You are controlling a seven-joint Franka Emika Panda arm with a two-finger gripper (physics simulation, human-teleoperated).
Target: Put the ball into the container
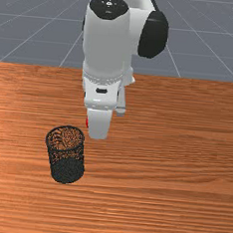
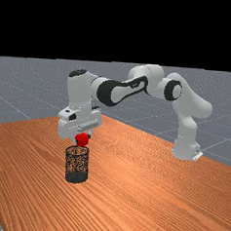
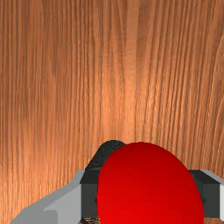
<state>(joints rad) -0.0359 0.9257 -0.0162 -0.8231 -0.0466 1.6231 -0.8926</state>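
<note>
Ball (image 3: 148, 188): held, showing just above the container (image 1: 67, 171), far view's left.
Tool (image 2: 82, 138): fingers parted by the ball's width, touching both sides.
Arm (image 2: 154, 74): reaching leftward across far view, wrist hanging downward.
Container: upright on desk (image 1: 157, 192), front view's lower left.

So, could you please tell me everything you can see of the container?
The container is a nearly black, open-topped cylinder with a round rim and see-through walls that look like wire mesh, darker toward the base. It stands upright on the wooden table, left of the middle in the front view. The table is all I see touching it; the red ball is outside it, held between my fingers.
</note>
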